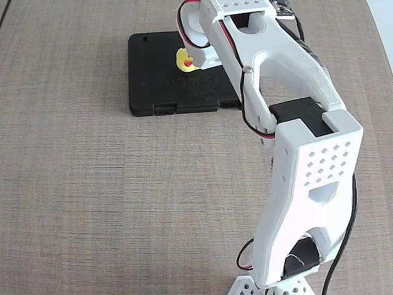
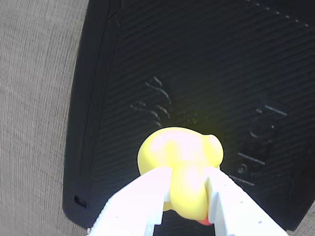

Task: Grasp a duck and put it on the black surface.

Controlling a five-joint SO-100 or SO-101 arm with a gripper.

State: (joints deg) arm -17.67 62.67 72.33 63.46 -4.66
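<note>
Stretching across the whole fixed view is a bench (image 1: 80, 184) with a grey-brown, finely lined wood-grain top; a pale strip shows at the far right corner, and I cannot tell what it is. Toward the far side of the bench lies the black surface (image 1: 153, 67), a flat matte slab with rounded corners, notches along its near edge and faint raised marks in the middle. In the wrist view the black surface (image 2: 206, 64) fills most of the frame, ribbed with fine lines, with the bench grain showing along the left.

The white arm (image 1: 307, 184) rises from its base at the bottom right of the fixed view, climbs to a bend, then reaches forward and to the left over the slab. Black motor blocks sit at its joints, and red and black wires run along it.

The gripper (image 1: 193, 58) hangs over the slab's right half. Its jaws are closed on the duck (image 1: 186, 61), a tiny yellow thing with a red-orange beak. From the wrist view the gripper (image 2: 189, 189) has one white finger (image 2: 142, 196) on each side of the duck (image 2: 179, 157), pinching its head, with the slab behind it. Whether the duck touches the slab I cannot tell.
</note>
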